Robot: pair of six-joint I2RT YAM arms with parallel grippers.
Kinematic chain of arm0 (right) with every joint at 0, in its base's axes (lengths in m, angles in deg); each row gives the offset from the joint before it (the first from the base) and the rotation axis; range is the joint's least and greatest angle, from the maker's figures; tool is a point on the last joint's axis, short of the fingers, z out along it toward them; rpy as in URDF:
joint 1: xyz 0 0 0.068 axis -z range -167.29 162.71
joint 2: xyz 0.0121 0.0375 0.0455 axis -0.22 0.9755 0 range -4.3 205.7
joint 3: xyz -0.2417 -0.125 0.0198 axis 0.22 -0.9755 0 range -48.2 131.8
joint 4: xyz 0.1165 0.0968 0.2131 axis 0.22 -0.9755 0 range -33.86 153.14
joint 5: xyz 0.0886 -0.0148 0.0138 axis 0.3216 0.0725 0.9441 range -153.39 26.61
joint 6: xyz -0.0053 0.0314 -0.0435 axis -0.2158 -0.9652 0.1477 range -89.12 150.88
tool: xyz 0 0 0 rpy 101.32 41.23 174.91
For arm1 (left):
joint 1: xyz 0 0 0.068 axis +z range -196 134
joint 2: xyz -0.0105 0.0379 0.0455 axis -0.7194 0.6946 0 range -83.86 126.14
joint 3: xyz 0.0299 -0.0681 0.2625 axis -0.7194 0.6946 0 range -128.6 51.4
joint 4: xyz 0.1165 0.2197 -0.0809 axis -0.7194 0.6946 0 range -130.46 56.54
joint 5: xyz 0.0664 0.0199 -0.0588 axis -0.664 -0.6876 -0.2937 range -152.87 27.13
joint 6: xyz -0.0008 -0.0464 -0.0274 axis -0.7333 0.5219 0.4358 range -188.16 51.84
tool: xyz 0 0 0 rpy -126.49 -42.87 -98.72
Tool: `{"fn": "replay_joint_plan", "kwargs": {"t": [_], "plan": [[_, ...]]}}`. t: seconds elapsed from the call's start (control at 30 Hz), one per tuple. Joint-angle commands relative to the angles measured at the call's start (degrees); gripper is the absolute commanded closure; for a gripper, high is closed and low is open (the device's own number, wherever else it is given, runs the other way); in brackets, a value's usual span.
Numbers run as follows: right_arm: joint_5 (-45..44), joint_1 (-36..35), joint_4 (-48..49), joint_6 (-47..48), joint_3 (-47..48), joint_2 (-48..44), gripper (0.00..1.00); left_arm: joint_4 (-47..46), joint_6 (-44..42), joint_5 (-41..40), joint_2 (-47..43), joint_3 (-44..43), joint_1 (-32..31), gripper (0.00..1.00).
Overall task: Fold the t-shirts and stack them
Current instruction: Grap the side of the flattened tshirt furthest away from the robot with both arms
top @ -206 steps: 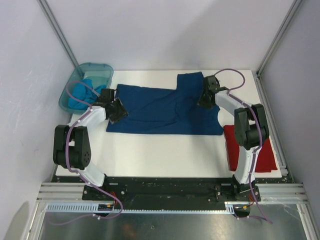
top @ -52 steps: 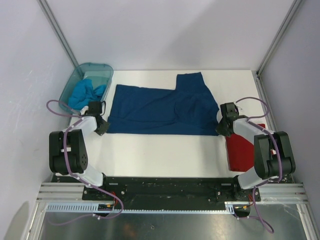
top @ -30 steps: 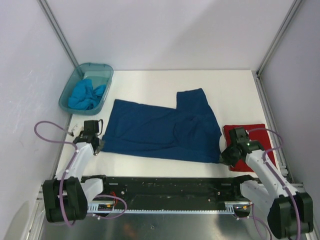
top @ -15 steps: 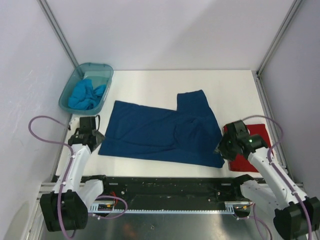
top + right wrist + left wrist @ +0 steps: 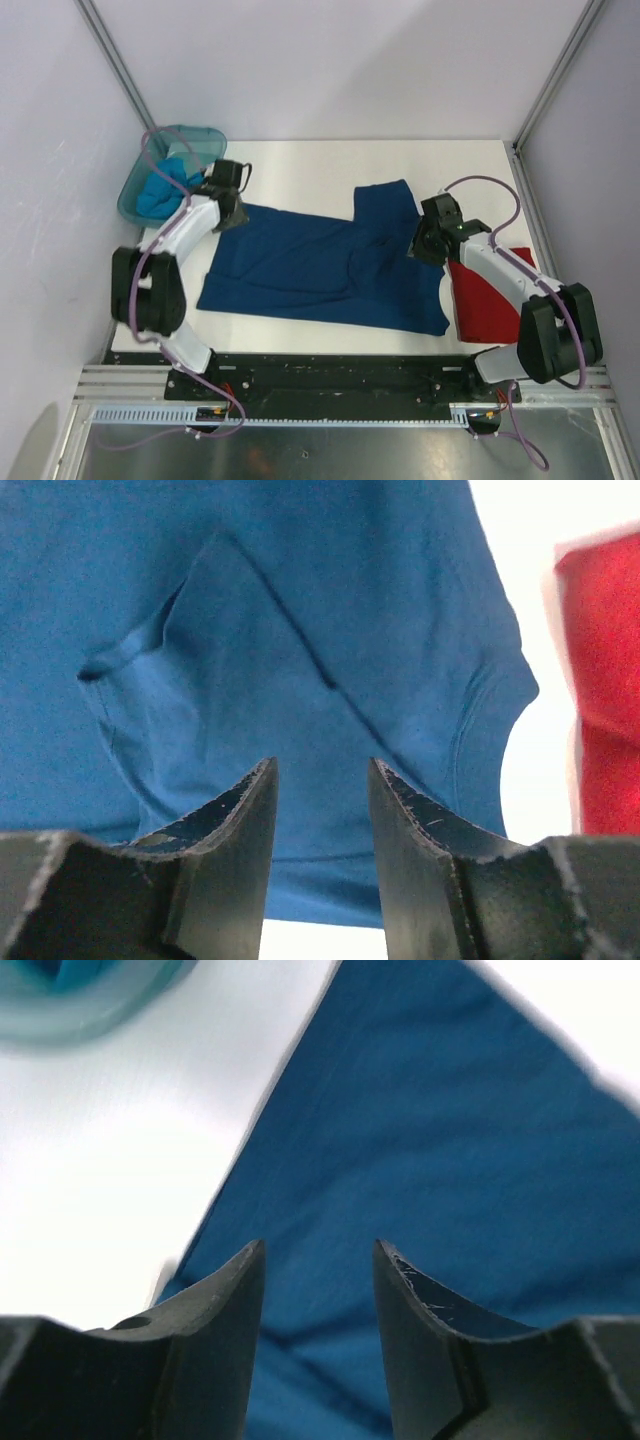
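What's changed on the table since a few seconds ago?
The navy t-shirt has slid toward the near edge. Both arms reached out from its near corners: the left gripper and right gripper now hang open over its far side, holding nothing. The red shirt and the bin stayed put.

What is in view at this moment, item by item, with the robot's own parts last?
blue t-shirt: one, dark blue, spread out across the middle of the table
red t-shirt: one, red, folded, at the table's right side, beside the blue t-shirt and partly under the right arm
bin: one, see-through teal, far left corner of the table
crumpled garment: one, turquoise, inside the bin
table: one, white, under everything
purple cables: two, one looping along each arm
left gripper: one, black fingers, open, over the blue t-shirt's far left edge
right gripper: one, black fingers, open, over the blue t-shirt's right part
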Motion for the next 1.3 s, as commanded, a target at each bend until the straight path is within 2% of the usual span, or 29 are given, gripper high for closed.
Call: {"fn": "replay_joint_plan", "kwargs": {"t": [0.0,0.17,0.33,0.47,0.67,1.27], "plan": [[0.70,3.24,7.02,3.25,3.15,2.69,0.55,-4.81,-11.74,-0.83,13.63,-16.24,-0.17,0.49],[1.44,5.59,8.73,3.80,3.84,5.54,0.55,-4.63,-14.36,-0.85,27.13,-30.21,1.91,0.51],[2.32,6.60,10.35,3.70,4.36,7.67,0.56,-3.75,-13.01,1.63,35.18,-38.24,3.78,0.54],[2.88,6.79,10.81,3.70,5.68,9.57,0.56,-3.44,-10.40,-1.38,37.30,-38.51,3.97,0.55],[3.00,6.89,11.20,3.88,6.53,11.85,0.56,-3.16,-8.42,-1.68,38.92,-38.42,4.68,0.55],[3.37,7.16,11.52,4.02,7.70,13.81,0.57,-0.88,-8.07,2.71,42.21,-42.60,6.70,0.57]]}}
